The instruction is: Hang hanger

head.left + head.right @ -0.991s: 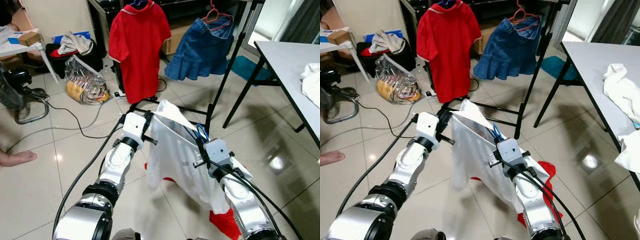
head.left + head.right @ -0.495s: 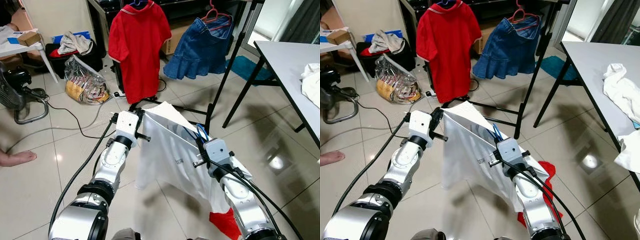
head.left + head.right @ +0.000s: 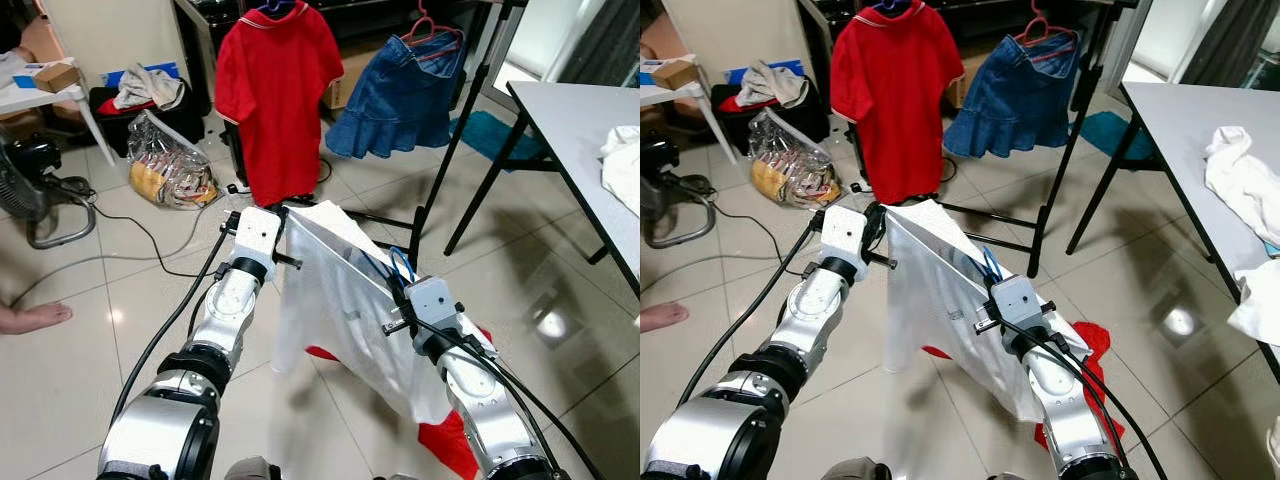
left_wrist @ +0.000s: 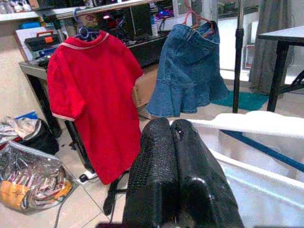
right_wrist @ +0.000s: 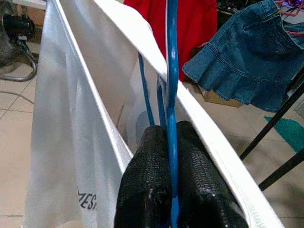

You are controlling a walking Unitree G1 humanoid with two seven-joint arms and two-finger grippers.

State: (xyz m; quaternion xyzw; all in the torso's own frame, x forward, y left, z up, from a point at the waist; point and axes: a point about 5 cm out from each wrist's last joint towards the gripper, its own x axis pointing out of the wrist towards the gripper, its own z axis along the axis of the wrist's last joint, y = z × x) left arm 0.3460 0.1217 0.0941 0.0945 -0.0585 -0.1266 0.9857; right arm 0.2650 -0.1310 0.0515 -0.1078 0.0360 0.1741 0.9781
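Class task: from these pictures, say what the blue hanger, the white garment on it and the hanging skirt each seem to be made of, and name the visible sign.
Blue hanger: probably plastic or coated wire, thin, smooth and evenly coloured; the look leaves it open.
White garment: thin woven or knitted fabric, matte, draping in soft folds, with light showing through.
Skirt: denim, by its mottled blue weave and stitched ruffled hem.

Left pincer (image 3: 283,222) has moved outward and up, drawing the white garment (image 3: 330,300) taut and wider.
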